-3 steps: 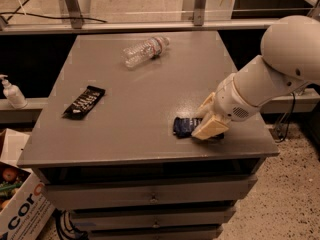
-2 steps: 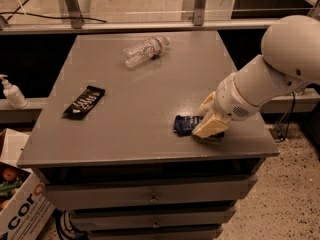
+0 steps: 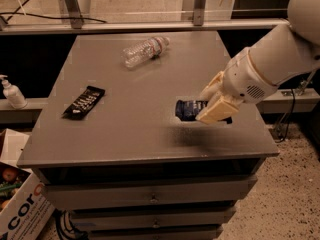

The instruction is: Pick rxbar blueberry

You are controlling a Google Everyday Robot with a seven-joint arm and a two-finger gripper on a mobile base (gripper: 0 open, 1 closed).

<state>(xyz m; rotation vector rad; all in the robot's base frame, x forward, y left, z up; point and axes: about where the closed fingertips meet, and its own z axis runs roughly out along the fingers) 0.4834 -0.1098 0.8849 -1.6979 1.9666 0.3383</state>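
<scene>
The end effector (image 3: 214, 100) grips the rxbar blueberry (image 3: 187, 109) and holds it above the bench, long axis toward the black wrapper (image 3: 83, 102).

The white arm (image 3: 280, 54) slopes down from the upper right toward the left. Its thick rounded wrist (image 3: 245, 81) carries the cream gripper (image 3: 206, 103), which points left and downward. The gripper sits low over the right front part of the bench (image 3: 125, 134).
</scene>
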